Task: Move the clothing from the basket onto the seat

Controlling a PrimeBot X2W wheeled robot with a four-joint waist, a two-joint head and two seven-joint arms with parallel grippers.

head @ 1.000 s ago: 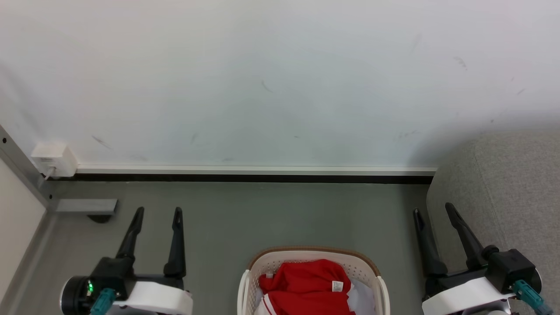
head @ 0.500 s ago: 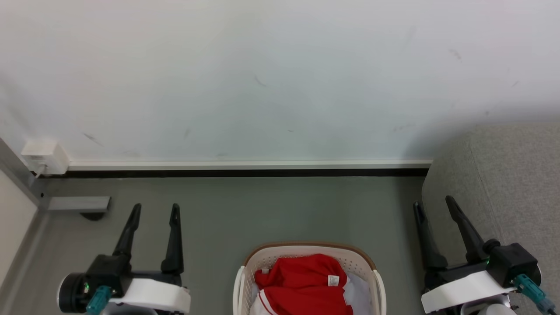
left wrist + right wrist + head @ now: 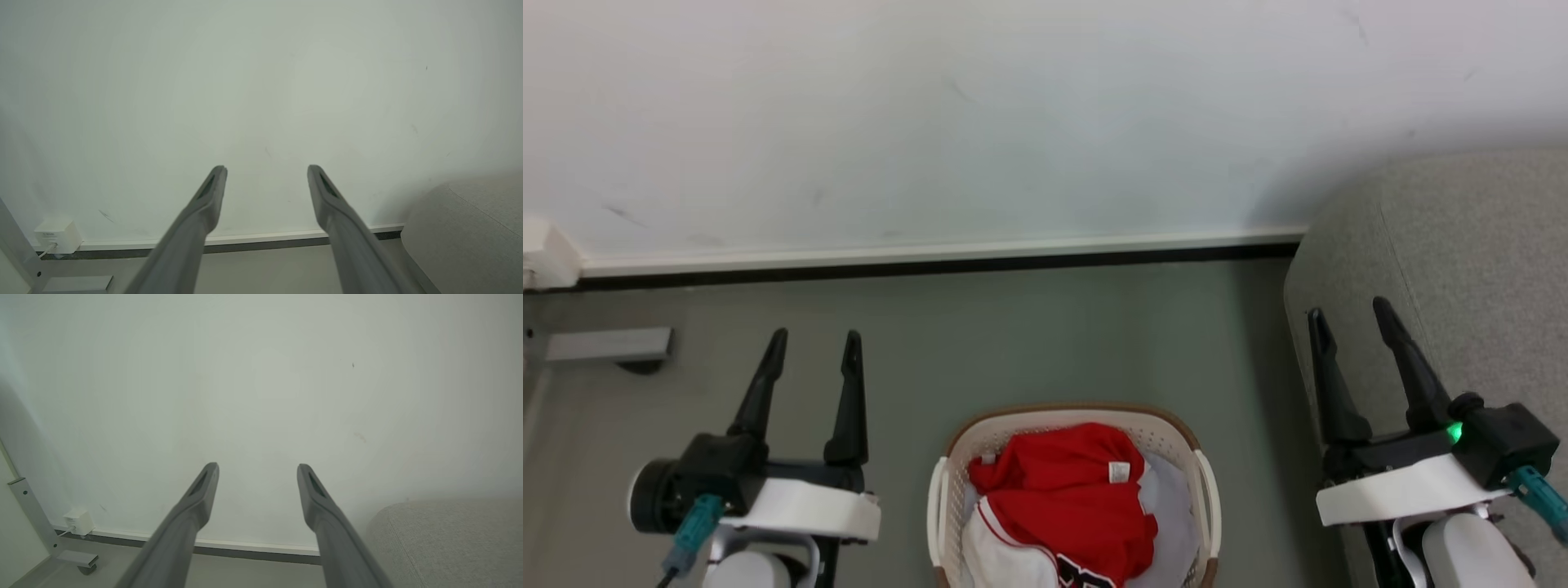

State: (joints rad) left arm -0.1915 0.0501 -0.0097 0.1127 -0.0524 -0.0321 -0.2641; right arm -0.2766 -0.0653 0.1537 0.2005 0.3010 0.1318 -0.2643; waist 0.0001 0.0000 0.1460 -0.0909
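The cream basket with a brown rim stands on the floor at the bottom centre of the head view. Red clothing lies piled in it, one piece with white trim and a dark emblem at the bottom edge, over a pale sheet. The grey sofa fills the right side and shows in the wrist views too. My left gripper is open and empty, left of the basket. My right gripper is open and empty, in front of the sofa's edge.
A white wall with a skirting board runs across the back. A white socket box and a grey metal foot sit at the far left. Grey floor lies between the basket and the wall.
The whole head view has shifted: the wall, floor and basket have slid up and left in the picture and more of the basket shows. Both grippers stay open and empty.
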